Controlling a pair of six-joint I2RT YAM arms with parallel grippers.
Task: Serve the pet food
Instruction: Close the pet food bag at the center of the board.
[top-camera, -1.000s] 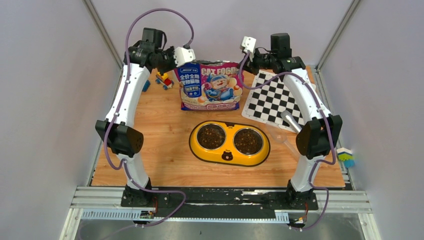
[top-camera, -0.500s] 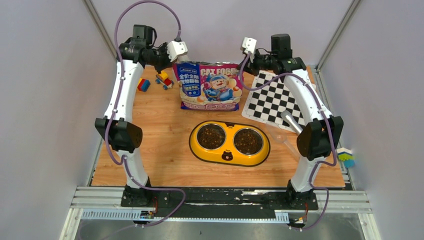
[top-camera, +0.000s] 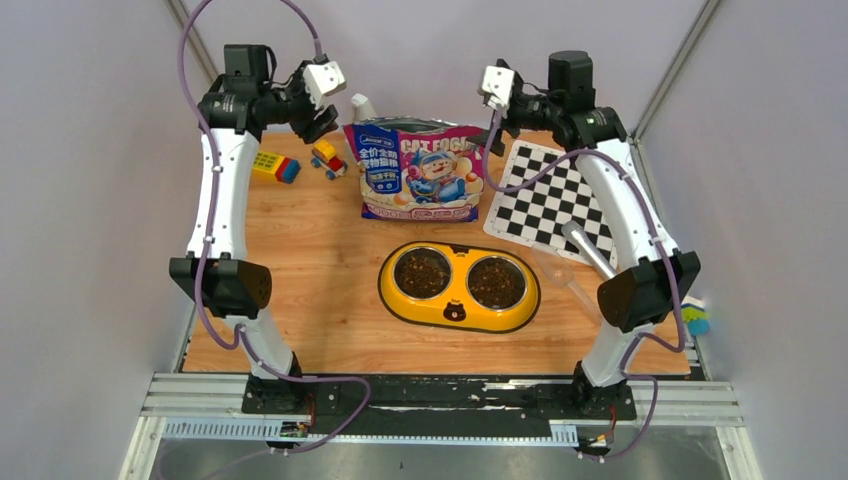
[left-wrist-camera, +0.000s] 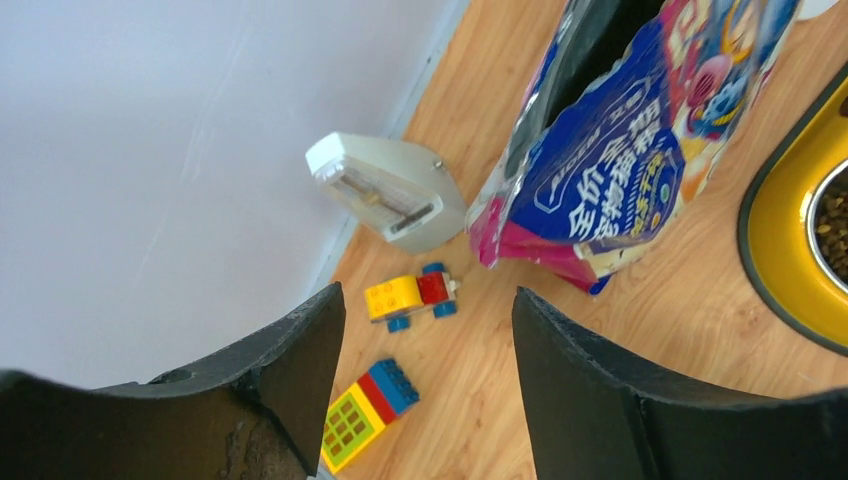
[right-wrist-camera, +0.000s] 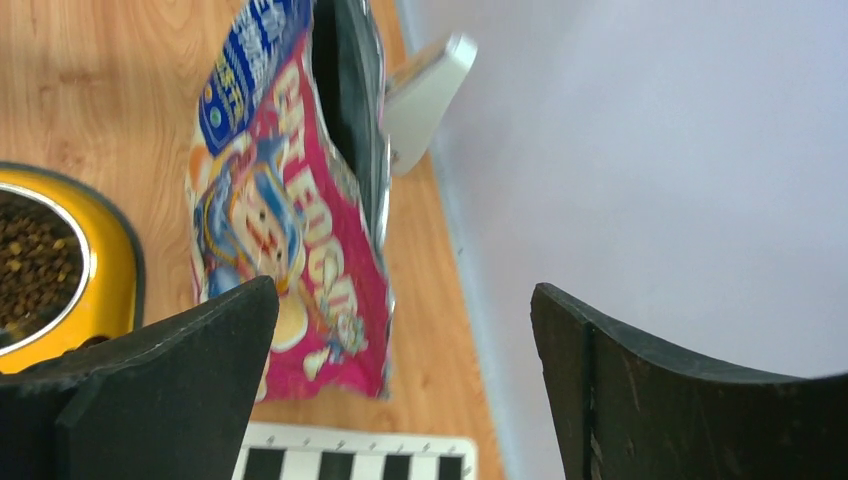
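Filling the 2 steel bowls of the yellow feeder at mid-table, the pet food lies as dark kibble. Behind it stands the cat food bag, its mouth agape. At the far edge, the left gripper and right gripper flank the bag, each with jaws spread wide, holding nothing.
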